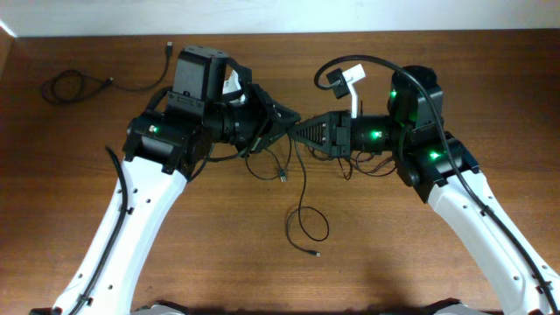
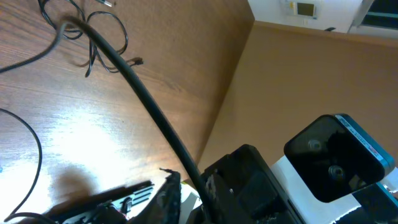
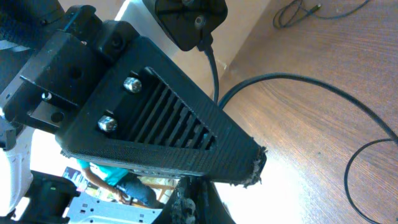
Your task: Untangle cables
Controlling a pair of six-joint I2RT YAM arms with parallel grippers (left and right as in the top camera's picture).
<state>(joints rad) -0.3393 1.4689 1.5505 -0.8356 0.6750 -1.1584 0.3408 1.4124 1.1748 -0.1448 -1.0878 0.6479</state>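
So the two arms were brought in nose to nose over the middle of the table (image 1: 437,262), and that looked to be down to where the cables (image 1: 273,163) were bunched. A small dark snarl was lying just under the tips, with one long strand (image 1: 304,219) trailed out toward the near edge in a loose loop, plug end on the wood. One more cord (image 1: 74,86) was parked well apart at the far left corner, probably counted as sorted.

The right gripper (image 1: 300,131) was clamped fully together. A thin strand seemed to be hung from about where the tips met, but whether anything was actually pinched couldn't be made out, not even in its own wrist view, where mostly the ribbed finger (image 3: 180,134) was shown.

The left gripper (image 1: 285,122) was pointed straight at it, tip nearly against tip. How wide it was set couldn't be told, since it was mostly cut off in its own camera.

What each side was meant to do with the cable couldn't be told. The job was judged barely underway.
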